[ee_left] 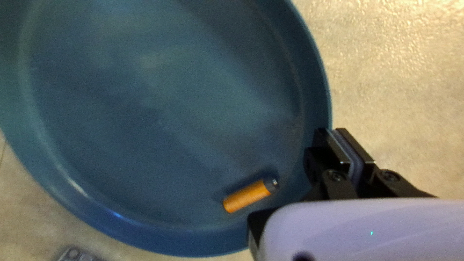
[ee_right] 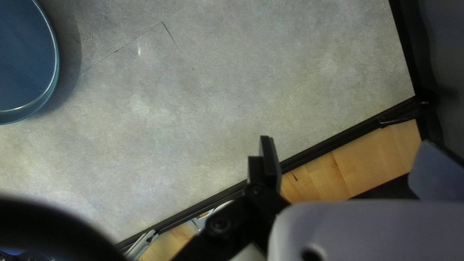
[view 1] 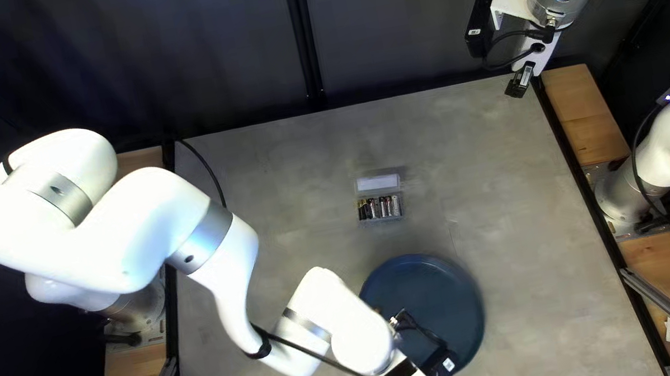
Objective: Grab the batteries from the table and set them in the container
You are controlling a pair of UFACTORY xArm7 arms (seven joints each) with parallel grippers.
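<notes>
An orange and black battery (ee_left: pixel 250 195) lies loose inside a blue plate (view 1: pixel 442 286), close to its rim (ee_left: pixel 315 90). My left gripper (ee_left: pixel 340 145) hangs over that rim beside the battery, its fingers pressed together with nothing between them. A clear container (view 1: pixel 380 207) holding several batteries stands at the table's middle, its lid (view 1: pixel 379 181) lying just behind it. My right gripper (view 1: pixel 520 83) is raised over the table's far right corner. One black finger (ee_right: pixel 266 159) shows in the right wrist view, with nothing held.
My left arm (view 1: pixel 216 257) reaches across the near left part of the table to the plate. Wooden side boards (view 1: pixel 575 104) and black rails flank the grey tabletop (view 1: pixel 502 200). The plate's edge (ee_right: pixel 47 90) shows far ahead of my right gripper.
</notes>
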